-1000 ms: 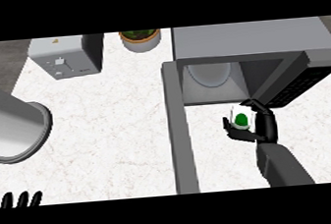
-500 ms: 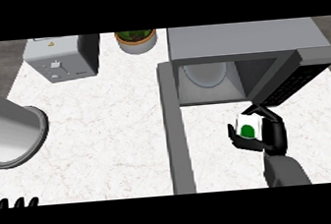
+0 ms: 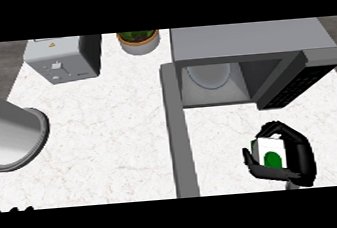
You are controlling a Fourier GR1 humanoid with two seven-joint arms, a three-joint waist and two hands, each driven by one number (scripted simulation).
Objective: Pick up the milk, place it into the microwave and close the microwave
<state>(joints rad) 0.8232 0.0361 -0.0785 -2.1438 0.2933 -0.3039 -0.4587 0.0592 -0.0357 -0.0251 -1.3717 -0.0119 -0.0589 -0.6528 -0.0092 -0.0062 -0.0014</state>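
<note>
A white milk carton (image 3: 272, 153) with a green spot is held above the counter at the lower right, with my right hand (image 3: 291, 152) curled round it. It hangs in front of the grey microwave (image 3: 248, 44), whose cavity (image 3: 217, 82) stands open with a round plate inside. The microwave's door (image 3: 179, 135) swings out toward me, left of the carton. Only the fingertips of my left hand (image 3: 12, 209) show at the lower left edge.
A grey toaster (image 3: 63, 59) stands at the back left, and a potted plant (image 3: 137, 39) sits beside it. A large metal pot (image 3: 7, 136) lies at the left edge. The white marble counter (image 3: 106, 131) spreads between the pot and the door.
The view has shifted, so the microwave and toaster sit lower and further left. My right hand with the milk now shows lower in the view, further from the cavity.
</note>
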